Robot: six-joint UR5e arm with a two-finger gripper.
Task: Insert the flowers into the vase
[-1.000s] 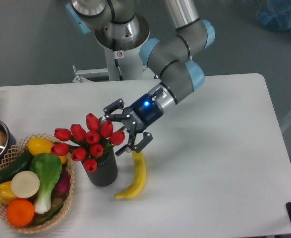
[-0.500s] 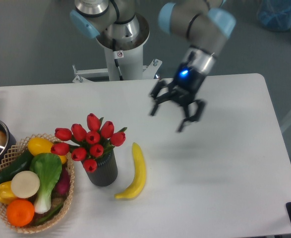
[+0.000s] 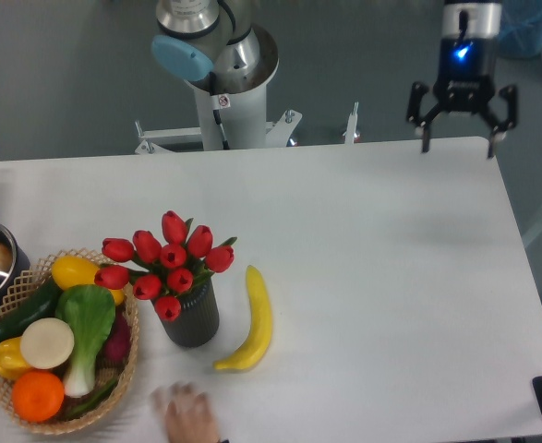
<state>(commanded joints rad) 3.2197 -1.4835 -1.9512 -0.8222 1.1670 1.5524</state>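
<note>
Since half a second ago a blurred human hand (image 3: 186, 413) has appeared at the table's (image 3: 372, 277) near edge, and the gripper (image 3: 462, 140) has swung off to the far right corner. From the left: woven basket (image 3: 123, 374) of vegetables, then the flowers (image 3: 166, 262) standing in the vase (image 3: 193, 318), a banana (image 3: 254, 320) just beside it. The gripper hangs with fingers spread apart, holding nothing.

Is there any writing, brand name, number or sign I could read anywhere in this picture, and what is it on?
No text can be read.
Small sticker with a red mark on the robot's white base column: too small and blurred to read.
Gripper, vase, flowers, banana, basket: no writing visible.
</note>
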